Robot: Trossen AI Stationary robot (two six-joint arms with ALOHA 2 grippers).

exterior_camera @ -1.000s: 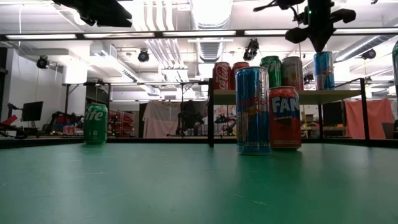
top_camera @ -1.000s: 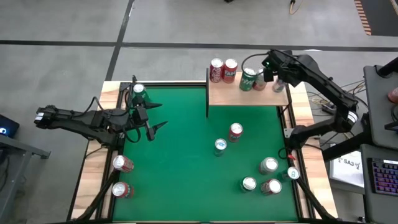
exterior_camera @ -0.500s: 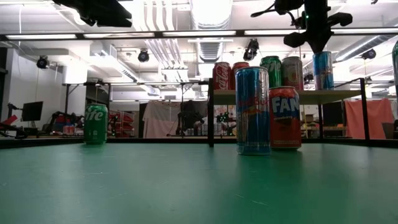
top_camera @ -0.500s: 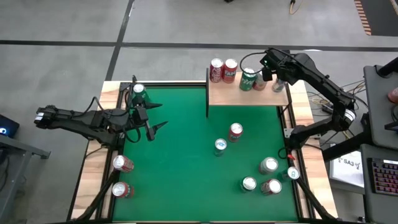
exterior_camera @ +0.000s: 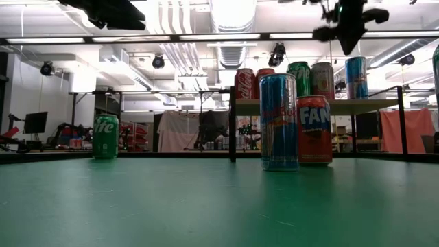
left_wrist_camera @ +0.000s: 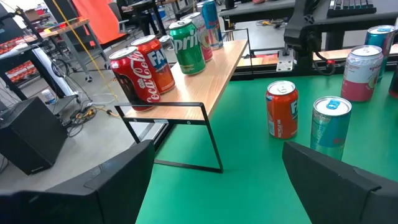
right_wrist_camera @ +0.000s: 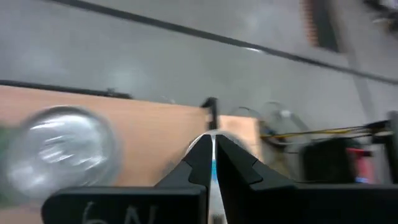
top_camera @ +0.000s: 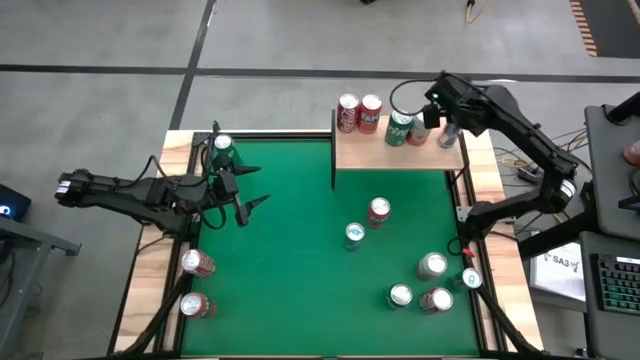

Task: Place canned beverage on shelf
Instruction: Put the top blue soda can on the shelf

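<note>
The shelf (top_camera: 375,152), a light-wood board on black posts, stands at the table's far edge with several cans on it: two red (top_camera: 359,113), a green one (top_camera: 400,128) and a blue one (exterior_camera: 356,77) at its right end. My right gripper (exterior_camera: 348,44) hangs shut just above the blue can, touching nothing; the right wrist view shows its fingers (right_wrist_camera: 212,155) closed over the board. My left gripper (top_camera: 258,186) waits open at the table's left, near a green can (top_camera: 222,150).
Loose cans stand on the green felt: a red one (top_camera: 378,211) and a teal one (top_camera: 354,235) mid-table, several at the near right (top_camera: 432,265), and two at the left edge. A tall blue can (exterior_camera: 278,122) stands in front of the shelf.
My right gripper has risen a little above the blue can on the shelf and stayed shut. The cans have kept their places.
</note>
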